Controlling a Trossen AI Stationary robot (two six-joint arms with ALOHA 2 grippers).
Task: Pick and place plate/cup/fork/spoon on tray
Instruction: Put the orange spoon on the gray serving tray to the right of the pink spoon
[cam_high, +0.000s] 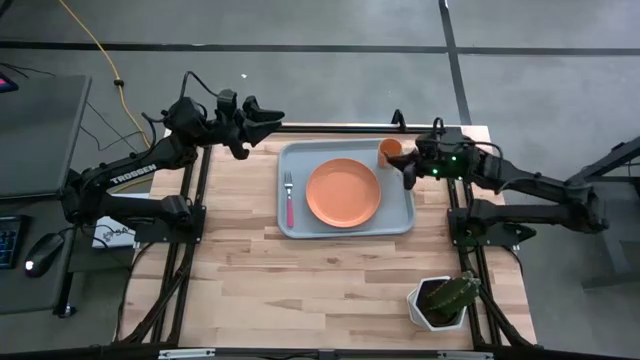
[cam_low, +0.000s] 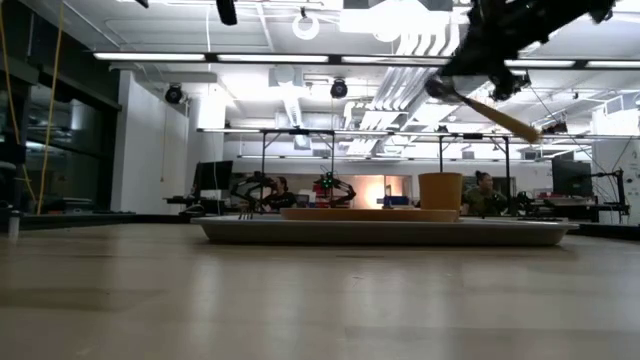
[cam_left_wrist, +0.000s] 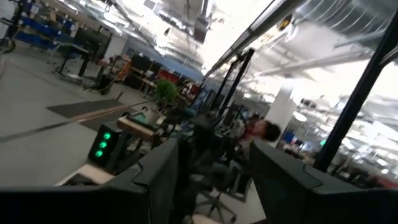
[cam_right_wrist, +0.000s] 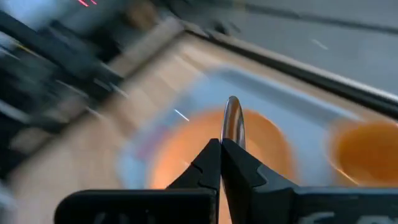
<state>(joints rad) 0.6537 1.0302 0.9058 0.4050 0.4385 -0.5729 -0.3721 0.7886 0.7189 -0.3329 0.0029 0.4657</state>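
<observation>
Orange plate (cam_high: 343, 193) centred on the blue-grey tray (cam_high: 300, 226), pink-handled fork (cam_high: 289, 198) lying beside it on the tray, orange cup (cam_high: 389, 151) in the tray's far corner, right gripper (cam_high: 409, 176) pinching the spoon (cam_right_wrist: 232, 119) above the tray's edge near the cup, left gripper (cam_high: 268, 116) spread apart, raised beyond the table's far edge.

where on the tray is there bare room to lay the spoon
On the tray, the strip between plate and right rim, below the cup, is bare. The left strip holds the fork. The right gripper carries the spoon above the tray.
</observation>
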